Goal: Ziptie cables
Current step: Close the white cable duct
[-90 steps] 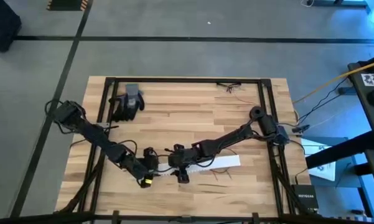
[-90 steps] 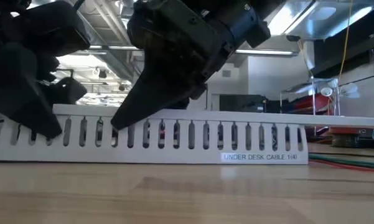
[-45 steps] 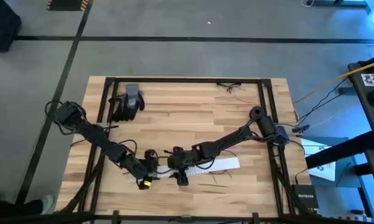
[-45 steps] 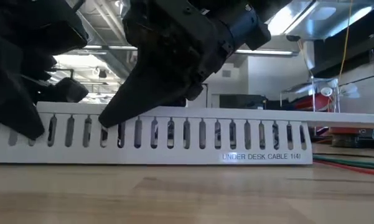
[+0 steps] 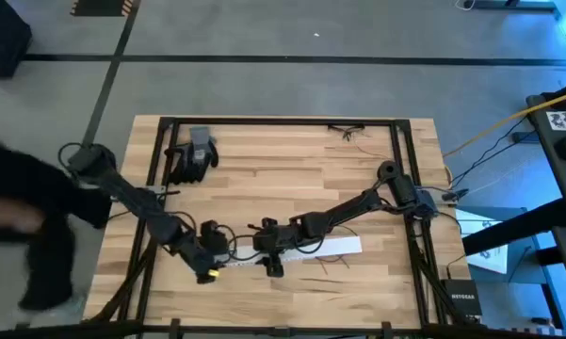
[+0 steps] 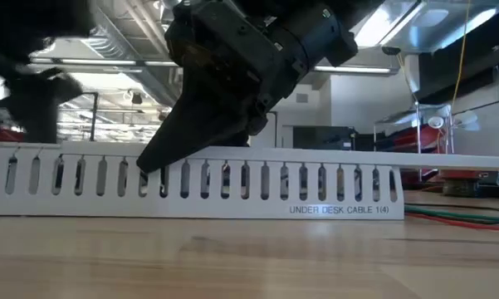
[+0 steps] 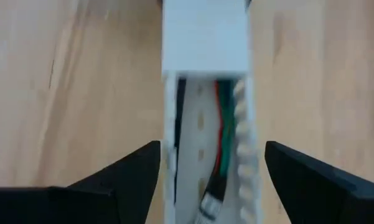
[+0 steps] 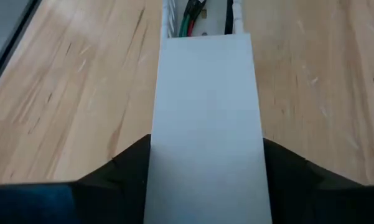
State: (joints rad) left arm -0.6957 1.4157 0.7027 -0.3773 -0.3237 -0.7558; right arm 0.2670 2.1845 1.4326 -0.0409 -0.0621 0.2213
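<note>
A long white slotted channel (image 5: 301, 252) lies on the table near its front edge. A flat white lid (image 8: 205, 93) covers most of it. The cables (image 7: 223, 124), thin green, red and black wires, lie inside its uncovered end. My right gripper (image 5: 268, 259) stands over the channel, shut on the lid. My left gripper (image 7: 211, 168) is open at the channel's left end. Its fingers stand on either side of the channel, close to its walls, and I cannot tell whether they touch. The ziptie is out of view. My right gripper pinches the lid's two long edges (image 8: 157, 146) between its fingers, near the lid's left end. The fingers lie across the channel and slant down onto it from above (image 6: 154, 158). The channel rests flat on the table.
A dark work glove (image 5: 193, 155) lies at the far left of the table. Loose thin wires lie near the far edge (image 5: 350, 132), and red and green ones (image 6: 461, 218) lie to the right of the channel. A blurred person (image 5: 24, 217) stands by the table's left edge.
My left gripper has drawn back toward the table's left edge. The channel has slid a little toward the left. A person has come in at the table's left side.
</note>
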